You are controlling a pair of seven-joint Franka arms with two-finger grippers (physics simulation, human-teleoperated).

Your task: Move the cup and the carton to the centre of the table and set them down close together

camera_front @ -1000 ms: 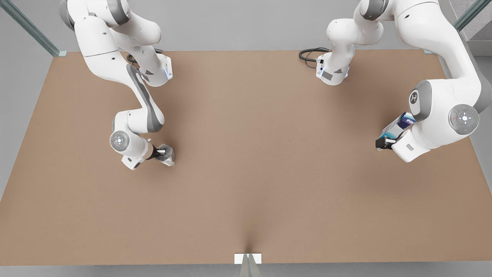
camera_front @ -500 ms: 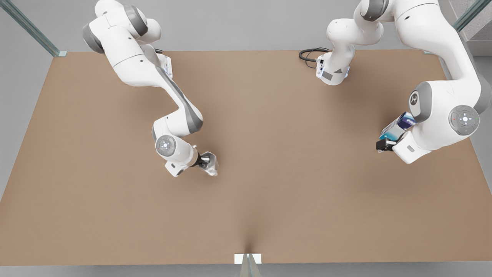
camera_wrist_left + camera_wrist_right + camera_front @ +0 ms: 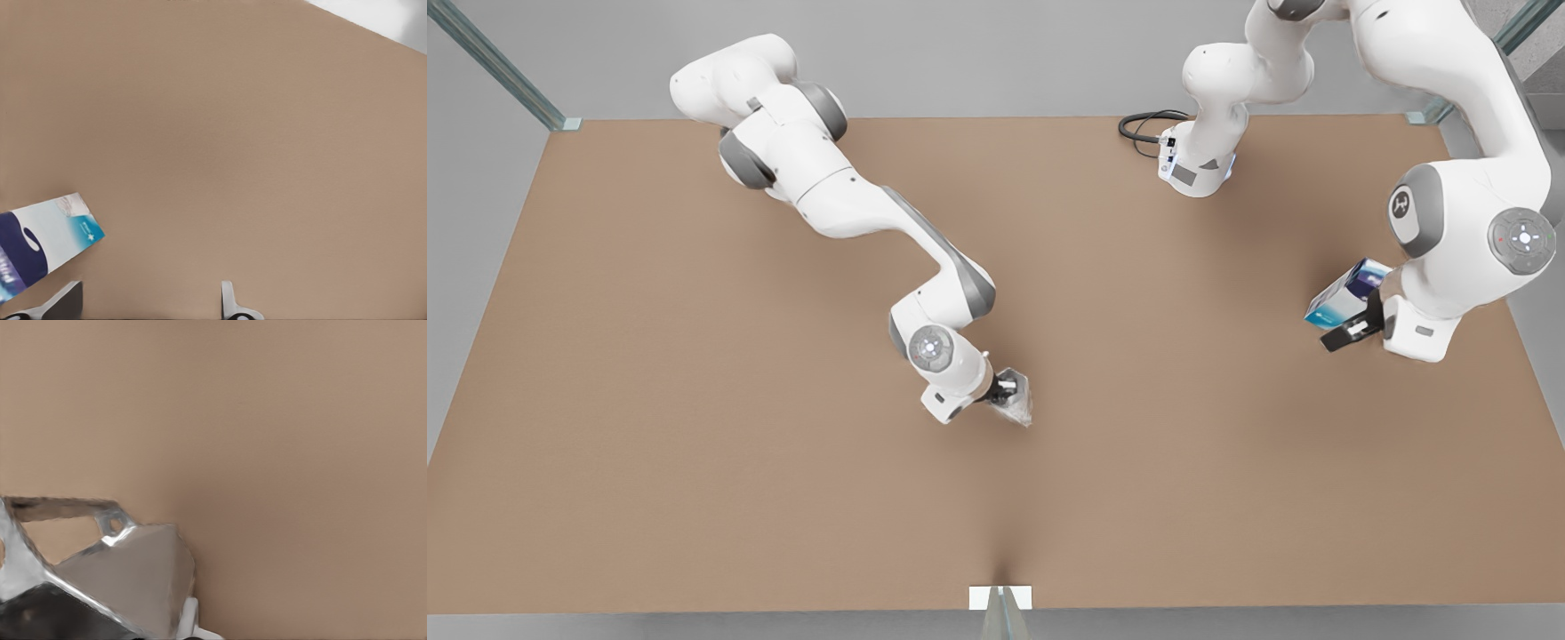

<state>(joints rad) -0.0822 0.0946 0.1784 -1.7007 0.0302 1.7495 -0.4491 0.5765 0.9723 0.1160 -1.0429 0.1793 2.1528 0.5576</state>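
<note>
Silvery cup (image 3: 127, 577), handle visible, right wrist view

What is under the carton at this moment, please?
Under the carton is bare table. The left gripper is beside it with fingers open; whether the carton rests on the table cannot be seen.

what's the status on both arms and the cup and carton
Right hand shut on the cup, near the table centre. Left hand open beside the carton, out at the front view's right. Path between them bare.
</note>
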